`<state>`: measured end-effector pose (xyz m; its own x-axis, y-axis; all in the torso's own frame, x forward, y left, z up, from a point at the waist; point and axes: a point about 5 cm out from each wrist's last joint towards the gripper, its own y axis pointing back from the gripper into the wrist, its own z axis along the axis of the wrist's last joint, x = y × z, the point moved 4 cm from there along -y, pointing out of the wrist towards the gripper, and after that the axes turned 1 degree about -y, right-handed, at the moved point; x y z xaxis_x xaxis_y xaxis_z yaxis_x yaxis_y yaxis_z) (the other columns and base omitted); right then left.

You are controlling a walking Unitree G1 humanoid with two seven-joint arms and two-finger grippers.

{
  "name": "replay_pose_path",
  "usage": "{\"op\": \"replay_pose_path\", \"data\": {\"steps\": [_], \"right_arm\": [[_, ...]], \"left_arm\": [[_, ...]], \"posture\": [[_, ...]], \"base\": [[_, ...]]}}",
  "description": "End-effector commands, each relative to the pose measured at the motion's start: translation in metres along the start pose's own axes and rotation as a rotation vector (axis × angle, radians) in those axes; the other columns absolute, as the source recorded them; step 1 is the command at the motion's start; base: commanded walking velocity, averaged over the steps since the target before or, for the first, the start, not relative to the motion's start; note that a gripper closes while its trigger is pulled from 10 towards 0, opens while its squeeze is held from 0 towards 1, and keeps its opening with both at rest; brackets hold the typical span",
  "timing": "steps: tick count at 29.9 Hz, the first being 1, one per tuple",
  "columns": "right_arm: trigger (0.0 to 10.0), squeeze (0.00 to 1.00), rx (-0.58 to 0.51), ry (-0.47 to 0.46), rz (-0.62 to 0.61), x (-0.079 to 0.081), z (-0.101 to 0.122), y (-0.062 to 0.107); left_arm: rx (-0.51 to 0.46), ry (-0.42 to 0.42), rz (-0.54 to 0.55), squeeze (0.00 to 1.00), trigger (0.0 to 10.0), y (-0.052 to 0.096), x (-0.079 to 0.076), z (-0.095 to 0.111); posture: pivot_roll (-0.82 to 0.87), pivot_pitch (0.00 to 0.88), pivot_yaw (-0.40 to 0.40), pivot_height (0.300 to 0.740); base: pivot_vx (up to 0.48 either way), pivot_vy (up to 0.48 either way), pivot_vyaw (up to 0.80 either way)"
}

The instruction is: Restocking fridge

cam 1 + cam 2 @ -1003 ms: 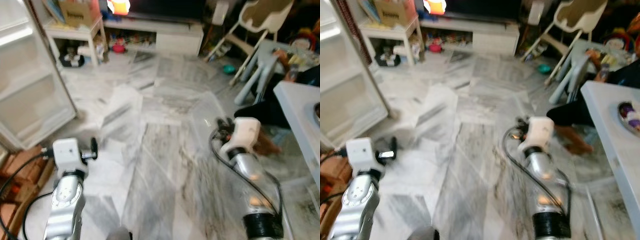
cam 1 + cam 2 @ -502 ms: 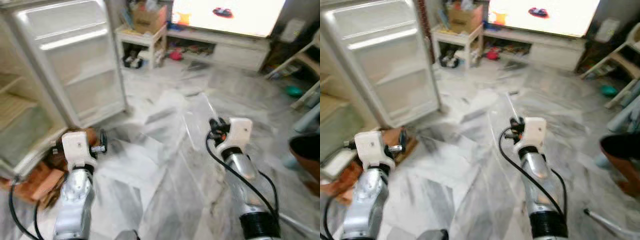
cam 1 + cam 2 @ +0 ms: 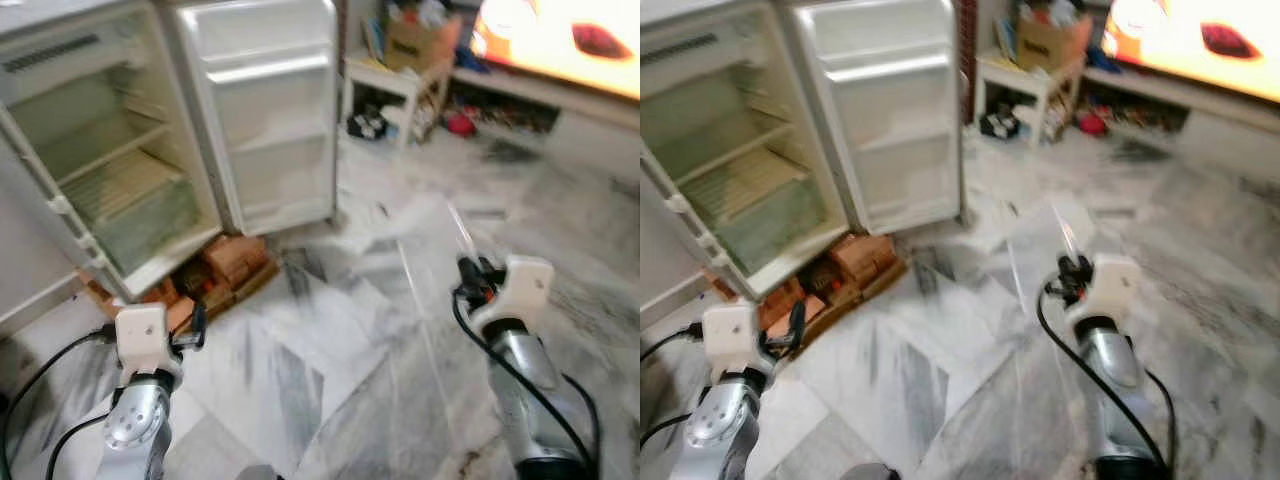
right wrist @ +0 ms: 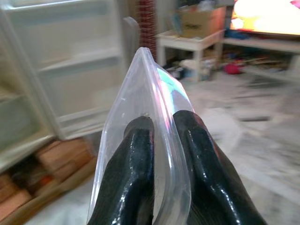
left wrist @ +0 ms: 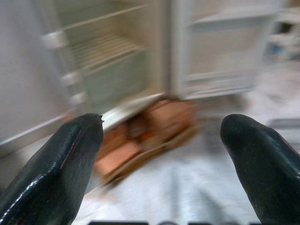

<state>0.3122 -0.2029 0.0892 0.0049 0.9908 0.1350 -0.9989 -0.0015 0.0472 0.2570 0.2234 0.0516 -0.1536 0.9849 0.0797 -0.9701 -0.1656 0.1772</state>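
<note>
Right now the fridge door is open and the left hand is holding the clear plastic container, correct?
Not quite: the right hand holds the clear plastic container, as the right wrist view shows. The left hand is open, holding nothing. The fridge door is open.

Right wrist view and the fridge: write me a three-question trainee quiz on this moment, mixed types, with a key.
1. True or false: the fridge door is shut.
2. What is the right end effector pinching?
A. a carton
B. a clear plastic container
C. nothing
3. Fill in: the left end effector has its fingers ____.

Key:
1. False; it stands open, shelves showing.
2. B
3. Open, nothing between them.
</note>
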Motion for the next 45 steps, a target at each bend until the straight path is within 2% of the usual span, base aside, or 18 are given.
{"op": "replay_pose_path", "data": {"steps": [1, 4, 6, 13, 17, 30, 33, 45], "right_arm": [[10.0, 0.00, 0.003, 0.019, 0.045, 0.006, 0.002, 0.004], [10.0, 0.00, 0.016, 0.027, 0.051, 0.005, -0.001, 0.006], [10.0, 0.00, 0.015, 0.018, 0.069, 0.011, -0.001, 0.003], [10.0, 0.00, -0.001, -0.021, 0.205, 0.043, 0.006, -0.004], [10.0, 0.00, 0.002, -0.057, 0.303, 0.061, 0.008, -0.002], [10.0, 0.00, 0.009, -0.051, 0.374, 0.069, 0.011, -0.001], [10.0, 0.00, 0.003, -0.021, 0.390, 0.070, 0.012, -0.001], [10.0, 0.00, -0.007, 0.023, 0.355, 0.069, 0.012, -0.009]], "left_arm": [[-0.007, 0.001, -0.023, 0.00, 10.0, 0.002, -0.003, 0.002], [-0.009, 0.006, -0.028, 0.00, 10.0, 0.004, -0.004, 0.002], [-0.022, 0.006, -0.038, 0.00, 10.0, 0.004, -0.007, 0.004], [-0.056, -0.004, -0.060, 0.00, 10.0, -0.006, -0.018, 0.015], [-0.064, -0.006, -0.074, 0.00, 10.0, -0.009, -0.020, 0.019], [-0.060, -0.003, -0.080, 0.00, 10.0, -0.010, -0.026, 0.017], [-0.060, 0.000, -0.080, 0.00, 10.0, -0.011, -0.027, 0.018], [-0.064, 0.003, -0.073, 0.00, 10.0, -0.017, -0.029, 0.020]], "posture": [[0.03, 0.016, -0.031, 0.740], [0.03, 0.017, -0.038, 0.740], [0.03, 0.016, -0.037, 0.740], [0.04, 0.014, -0.021, 0.740], [0.04, 0.014, -0.019, 0.740], [0.04, 0.008, -0.028, 0.740], [0.04, 0.007, -0.030, 0.740], [0.04, 0.002, -0.029, 0.740]], "base": [[0.000, 0.000, 0.78], [0.000, 0.000, 0.78], [0.000, 0.000, 0.78], [0.000, 0.000, 0.78], [0.060, 0.000, 0.77], [0.327, 0.000, 0.74], [0.480, 0.000, 0.63], [0.469, 0.000, 0.23]]}}
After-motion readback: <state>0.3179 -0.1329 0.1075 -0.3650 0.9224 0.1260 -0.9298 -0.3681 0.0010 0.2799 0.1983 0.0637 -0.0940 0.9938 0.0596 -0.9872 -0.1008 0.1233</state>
